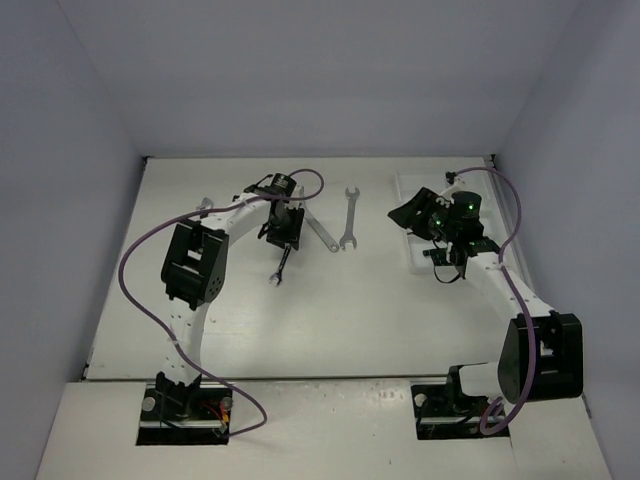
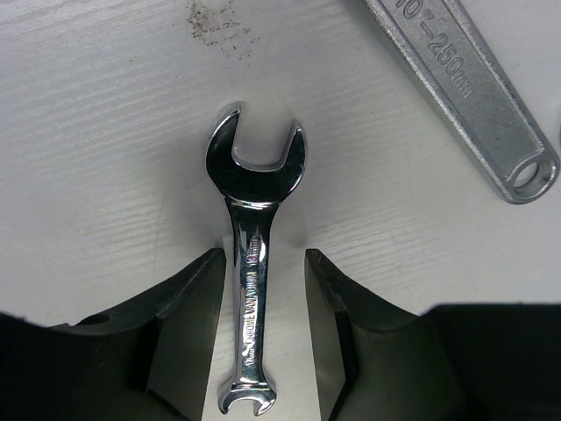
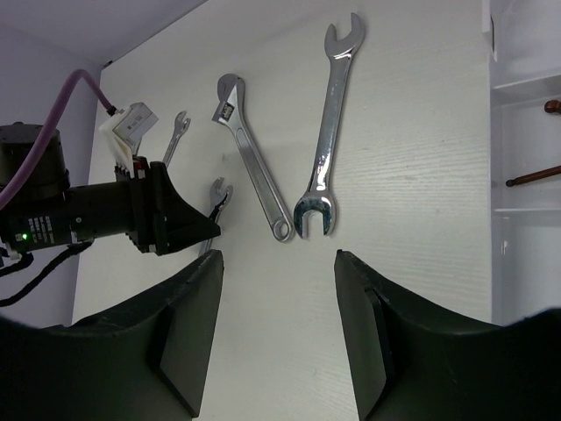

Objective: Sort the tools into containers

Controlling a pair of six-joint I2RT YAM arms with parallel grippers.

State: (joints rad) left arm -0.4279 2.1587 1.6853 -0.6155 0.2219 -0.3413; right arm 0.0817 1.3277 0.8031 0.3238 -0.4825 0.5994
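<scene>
A small silver open-end wrench (image 2: pixel 251 289) lies flat on the table between the fingers of my left gripper (image 2: pixel 263 259). The jaws are open: the left finger is close against the shank and a gap shows on the right. From above, this wrench (image 1: pixel 279 270) sticks out below the left gripper (image 1: pixel 283 252). An adjustable wrench (image 1: pixel 318 232) and a long open-end wrench (image 1: pixel 349 218) lie to its right. My right gripper (image 3: pixel 276 259) hangs open and empty over bare table, beside the white tray (image 1: pixel 413 255). Dark brown hex keys (image 3: pixel 533 175) lie in the tray's compartments (image 3: pixel 526 210).
Another small wrench (image 1: pixel 204 207) lies at the far left behind the left arm. The adjustable wrench's handle end (image 2: pixel 491 114) is close to the upper right of the left gripper. The right arm covers most of the tray. Walls enclose the table on three sides.
</scene>
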